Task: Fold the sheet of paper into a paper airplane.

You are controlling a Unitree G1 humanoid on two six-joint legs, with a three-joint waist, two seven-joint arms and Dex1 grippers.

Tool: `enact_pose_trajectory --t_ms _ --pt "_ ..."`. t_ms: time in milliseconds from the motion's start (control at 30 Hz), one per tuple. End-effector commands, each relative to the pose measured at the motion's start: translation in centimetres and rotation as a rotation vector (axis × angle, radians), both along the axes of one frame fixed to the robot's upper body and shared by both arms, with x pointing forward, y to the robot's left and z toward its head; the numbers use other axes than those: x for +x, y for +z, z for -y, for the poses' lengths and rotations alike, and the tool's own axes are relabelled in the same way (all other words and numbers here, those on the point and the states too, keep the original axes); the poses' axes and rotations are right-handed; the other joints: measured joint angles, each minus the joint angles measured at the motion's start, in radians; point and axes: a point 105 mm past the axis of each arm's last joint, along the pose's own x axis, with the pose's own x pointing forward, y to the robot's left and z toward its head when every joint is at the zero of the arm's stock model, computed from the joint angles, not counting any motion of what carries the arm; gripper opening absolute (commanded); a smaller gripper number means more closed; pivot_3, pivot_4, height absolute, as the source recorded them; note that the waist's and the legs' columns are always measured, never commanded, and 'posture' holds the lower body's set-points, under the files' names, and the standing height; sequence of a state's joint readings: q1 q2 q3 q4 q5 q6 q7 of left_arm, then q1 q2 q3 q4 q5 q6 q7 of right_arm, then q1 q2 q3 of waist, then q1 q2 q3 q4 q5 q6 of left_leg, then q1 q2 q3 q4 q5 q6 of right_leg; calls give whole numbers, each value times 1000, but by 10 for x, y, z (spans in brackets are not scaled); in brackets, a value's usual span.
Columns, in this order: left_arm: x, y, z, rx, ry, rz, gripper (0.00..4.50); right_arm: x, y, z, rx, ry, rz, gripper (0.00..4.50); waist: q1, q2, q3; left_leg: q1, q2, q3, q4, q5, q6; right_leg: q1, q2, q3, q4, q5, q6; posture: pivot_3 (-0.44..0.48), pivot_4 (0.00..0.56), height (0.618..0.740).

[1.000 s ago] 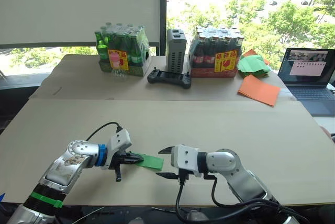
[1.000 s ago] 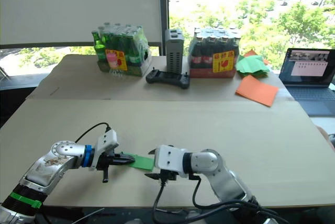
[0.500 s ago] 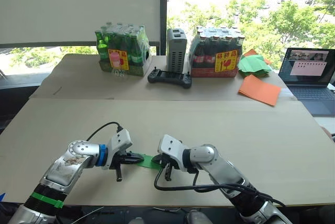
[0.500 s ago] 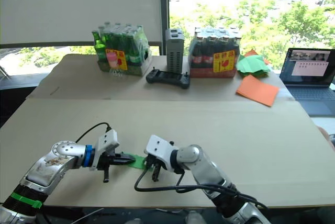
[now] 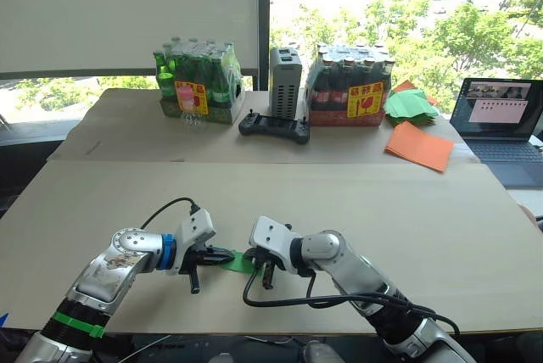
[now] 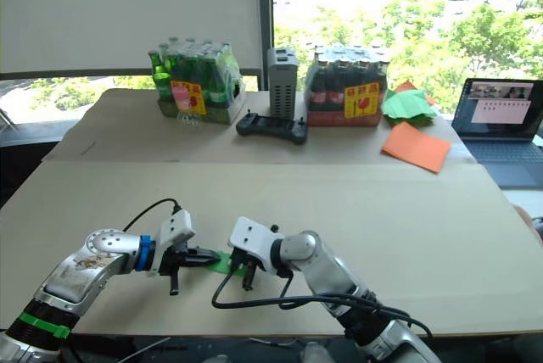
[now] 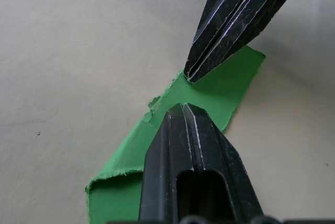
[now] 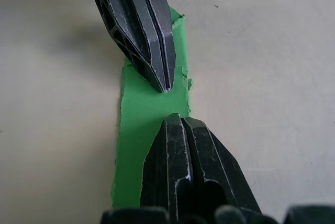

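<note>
Both pincers, left (image 5: 222, 255) and right (image 5: 257, 263), press on the folded green paper (image 7: 220, 85).

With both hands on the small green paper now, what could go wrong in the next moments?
1. The folded green paper has ragged edges near both tips; if the left hand and right hand, both pressing on it, pull apart, it may tear.
2. The two hands' tips almost meet, so they may collide.
3. The tips only press near the paper's middle; it may slip out and unfold.

Orange sheet (image 5: 419, 146) lies beside an open laptop (image 5: 501, 117).
</note>
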State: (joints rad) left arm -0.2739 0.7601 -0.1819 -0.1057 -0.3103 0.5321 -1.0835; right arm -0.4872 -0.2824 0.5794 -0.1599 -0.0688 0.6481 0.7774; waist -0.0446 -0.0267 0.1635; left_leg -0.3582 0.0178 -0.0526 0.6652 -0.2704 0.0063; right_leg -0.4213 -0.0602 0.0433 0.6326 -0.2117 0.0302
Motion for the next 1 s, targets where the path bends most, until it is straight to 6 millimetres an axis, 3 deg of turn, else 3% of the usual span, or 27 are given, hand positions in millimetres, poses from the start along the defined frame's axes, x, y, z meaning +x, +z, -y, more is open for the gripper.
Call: enact_pose_trajectory --t_ms 33,467,667,767,867,1000 --pt "0 1 1 27 -5 14 0 -2 -27 20 -101 -59 -84 55 1 0 0 0 0 0 0 0 0 0 0 0 0 0 0 0 150 740" --pt "0 -2 2 37 -4 9 0 -17 -30 61 -145 -125 -133 55 8 1 -1 0 0 0 0 0 0 1 -1 0 -1 -1 1 0 150 740" --pt "0 -2 2 36 -4 9 0 -22 -26 68 -153 -124 -130 55 9 1 -1 0 0 0 0 0 0 1 -1 0 -2 -1 2 0 150 740" --pt "0 -3 2 36 -5 10 0 -17 -10 62 -93 -125 -87 55 9 1 -1 0 0 0 0 0 0 1 -1 0 -2 -1 2 0 150 740" --pt "0 -2 2 37 -6 11 0 -13 23 47 66 -111 -48 55 8 1 -1 -1 0 0 0 0 0 1 -1 0 -2 -1 2 0 150 740" --pt "0 -2 2 39 -8 11 0 -21 51 25 208 -27 -20 55 4 1 -1 -2 0 0 0 0 0 -1 0 0 -1 -1 1 0 150 740"
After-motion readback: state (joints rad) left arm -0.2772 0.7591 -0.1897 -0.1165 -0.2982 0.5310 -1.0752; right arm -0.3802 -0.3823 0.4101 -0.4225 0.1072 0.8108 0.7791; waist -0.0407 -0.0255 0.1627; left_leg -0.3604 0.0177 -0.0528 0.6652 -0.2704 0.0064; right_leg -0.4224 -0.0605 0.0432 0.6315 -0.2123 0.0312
